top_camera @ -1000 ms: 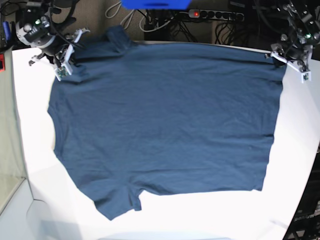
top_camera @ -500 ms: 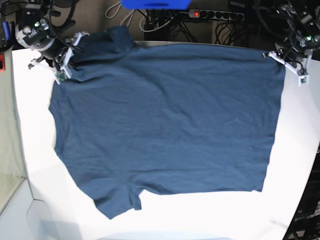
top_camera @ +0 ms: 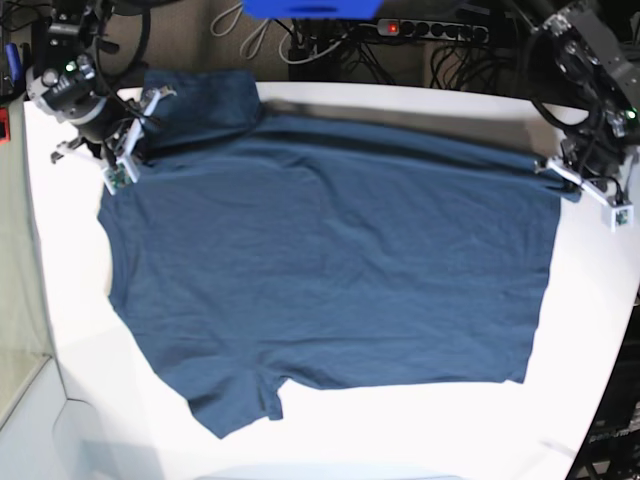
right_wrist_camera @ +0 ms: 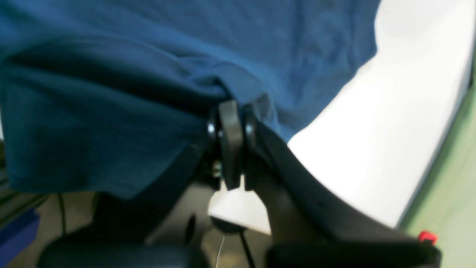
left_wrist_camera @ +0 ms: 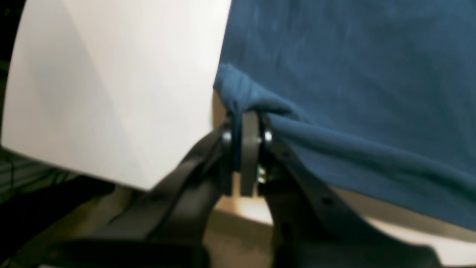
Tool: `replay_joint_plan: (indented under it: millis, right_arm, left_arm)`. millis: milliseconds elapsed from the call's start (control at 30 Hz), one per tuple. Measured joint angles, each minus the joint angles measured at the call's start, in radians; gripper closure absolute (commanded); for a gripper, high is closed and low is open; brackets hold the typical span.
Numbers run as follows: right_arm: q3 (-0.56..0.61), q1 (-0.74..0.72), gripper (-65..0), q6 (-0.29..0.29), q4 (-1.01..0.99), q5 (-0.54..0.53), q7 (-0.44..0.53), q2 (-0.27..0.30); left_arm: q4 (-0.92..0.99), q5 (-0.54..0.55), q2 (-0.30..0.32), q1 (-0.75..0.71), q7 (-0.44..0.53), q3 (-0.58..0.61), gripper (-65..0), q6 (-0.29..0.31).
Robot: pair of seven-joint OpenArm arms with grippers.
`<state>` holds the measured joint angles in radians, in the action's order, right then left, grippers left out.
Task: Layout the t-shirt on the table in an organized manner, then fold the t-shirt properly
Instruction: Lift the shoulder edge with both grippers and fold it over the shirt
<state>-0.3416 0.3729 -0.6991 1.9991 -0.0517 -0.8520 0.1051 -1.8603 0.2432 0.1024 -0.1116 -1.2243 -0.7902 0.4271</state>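
Observation:
The dark navy t-shirt (top_camera: 330,270) lies spread over most of the white table (top_camera: 590,330), with one sleeve at the near left. Its far edge is lifted off the table and casts a shadow. My left gripper (top_camera: 560,172) is at the far right corner, and in the left wrist view it (left_wrist_camera: 247,117) is shut on a bunched fold of the t-shirt (left_wrist_camera: 353,74). My right gripper (top_camera: 135,140) is at the far left near the other sleeve. In the right wrist view it (right_wrist_camera: 230,108) is shut on the t-shirt (right_wrist_camera: 111,93), which drapes over its fingers.
Behind the table's far edge are a power strip (top_camera: 420,28) with a red light, tangled cables and a blue object (top_camera: 310,8). A pale green panel (top_camera: 15,300) runs along the left side. The table corner (left_wrist_camera: 111,93) drops off beside the left gripper.
The left gripper closed on the far right corner. Both grippers then drew the far edge toward the near side, more on the right, where it also rose, and the far left sleeve now hangs flatter.

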Motion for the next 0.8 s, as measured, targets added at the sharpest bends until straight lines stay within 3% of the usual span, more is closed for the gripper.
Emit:
replay_joint_plan:
  millis: [367, 800]
  right_arm:
    - [0.01, -0.087, 0.0, 0.0, -0.023, -0.001, 0.005, 0.045]
    - [0.048, -0.232, 0.0, 0.0, -0.181, -0.004, 0.003, 0.078]
  left_arm:
    - [0.114, -0.003, 0.003, 0.141, 0.003, 0.038, -0.1, -0.003]
    - [0.181, -0.004, 0.038, 0.179, 0.028, 0.033, -0.1, -0.004]
